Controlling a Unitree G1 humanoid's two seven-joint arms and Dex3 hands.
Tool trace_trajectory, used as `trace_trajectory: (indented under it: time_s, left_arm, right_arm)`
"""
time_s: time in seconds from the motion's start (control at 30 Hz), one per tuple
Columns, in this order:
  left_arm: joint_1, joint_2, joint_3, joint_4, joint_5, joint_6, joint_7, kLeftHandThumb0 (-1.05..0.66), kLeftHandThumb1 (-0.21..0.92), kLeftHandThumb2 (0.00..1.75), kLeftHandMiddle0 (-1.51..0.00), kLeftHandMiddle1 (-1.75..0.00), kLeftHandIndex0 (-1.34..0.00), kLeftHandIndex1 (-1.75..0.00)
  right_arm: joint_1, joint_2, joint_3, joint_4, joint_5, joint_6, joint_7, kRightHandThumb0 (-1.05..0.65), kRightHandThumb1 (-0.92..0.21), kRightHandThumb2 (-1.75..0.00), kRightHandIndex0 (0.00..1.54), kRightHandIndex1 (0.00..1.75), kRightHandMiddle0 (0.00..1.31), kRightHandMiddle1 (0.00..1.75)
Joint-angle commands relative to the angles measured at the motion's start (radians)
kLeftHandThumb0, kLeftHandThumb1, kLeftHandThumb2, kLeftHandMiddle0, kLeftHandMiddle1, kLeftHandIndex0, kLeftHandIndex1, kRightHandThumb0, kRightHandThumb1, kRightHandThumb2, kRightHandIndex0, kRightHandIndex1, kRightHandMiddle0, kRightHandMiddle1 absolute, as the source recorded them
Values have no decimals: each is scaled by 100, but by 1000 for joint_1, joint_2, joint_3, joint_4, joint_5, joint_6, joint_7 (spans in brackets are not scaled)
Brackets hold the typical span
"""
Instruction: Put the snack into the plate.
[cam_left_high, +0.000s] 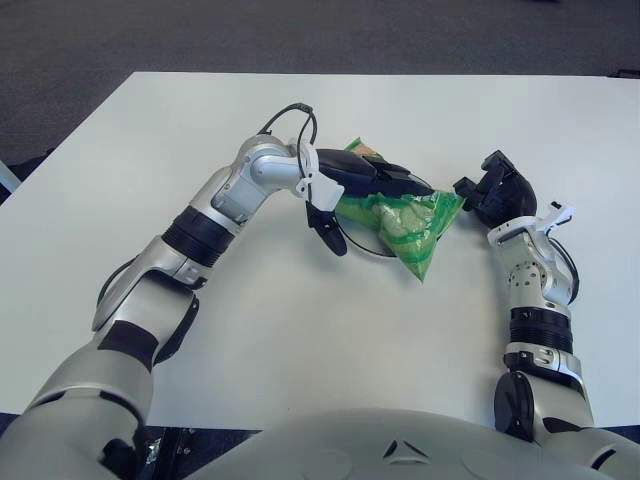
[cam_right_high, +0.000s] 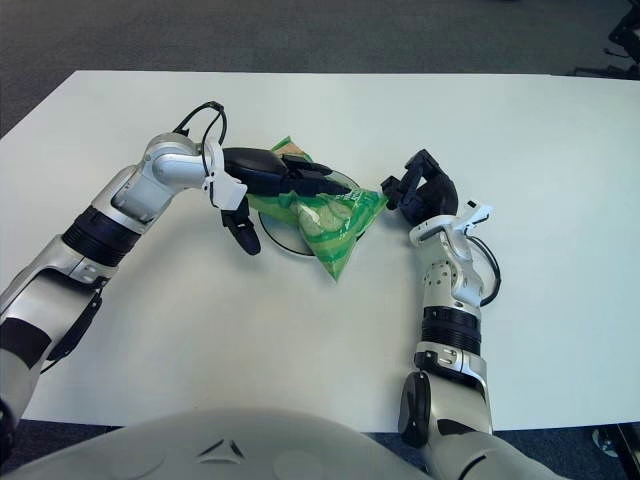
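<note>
The left robot hand lies over the green snack bag, fingers lying open across it. The bag rests on the plate on the white surface, one corner overhanging. The right robot hand, fingers curled and holding nothing, shows just right of the bag

Round plate: mostly hidden under the green crinkled snack bag and the black left hand; only a rim arc at the far right and a near-edge sliver show.
Green snack bag: its upper part is covered by the left hand; printed markings too small to read.
Left hand fingers: they do not pinch the bag but only lie on it.
Black right hand: its fingers are bunched, and contact with the bag's corner cannot be told.
White table: near edge hidden behind the robot's grey torso; far right corner is cut off by the left eye view's edge.
</note>
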Motion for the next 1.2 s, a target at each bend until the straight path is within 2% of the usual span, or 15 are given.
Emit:
trace_trajectory:
  time_s: [0.0, 0.17, 0.37, 0.57, 0.7, 0.97, 1.07, 1.17]
  left_arm:
    - [-14, 7, 29, 9, -46, 21, -31, -85, 44, 63, 0, 0, 0, 0]
    - [-22, 23, 57, 15, -67, 24, -49, -85, 40, 70, 0, 0, 0, 0]
    - [-33, 53, 102, 28, -84, 14, -63, -91, 43, 69, 0, 0, 0, 0]
    - [-14, 80, 142, 8, -5, -27, 25, -96, 49, 64, 0, 0, 0, 0]
    - [-1, 117, 187, -21, 27, -16, 75, -98, 53, 63, 0, 0, 0, 0]
    - [-16, 138, 213, 14, 111, -62, 177, -104, 68, 49, 0, 0, 0, 0]
    - [-14, 152, 228, 29, 130, -82, 212, -105, 71, 46, 0, 0, 0, 0]
    - [14, 173, 267, 32, 89, -67, 223, -105, 71, 45, 0, 0, 0, 0]
  right_arm:
    - [59, 15, -2, 51, -7, 59, -26, -53, -19, -148, 132, 175, 72, 175]
    - [57, 6, 3, 60, -7, 58, -4, -53, -19, -147, 133, 175, 72, 175]
    - [53, -3, 6, 73, -10, 56, 17, -53, -19, -148, 138, 175, 72, 175]
    - [51, -6, 6, 80, -11, 53, 25, -54, -18, -148, 139, 175, 73, 175]
    - [49, -10, 6, 88, -11, 51, 32, -54, -18, -149, 140, 175, 73, 175]
    - [45, -12, 6, 97, -13, 47, 38, -54, -18, -149, 140, 175, 73, 175]
    - [45, -11, 6, 98, -12, 46, 39, -54, -18, -149, 140, 175, 73, 175]
    - [45, -9, 5, 96, -12, 46, 35, -54, -18, -149, 140, 175, 73, 175]
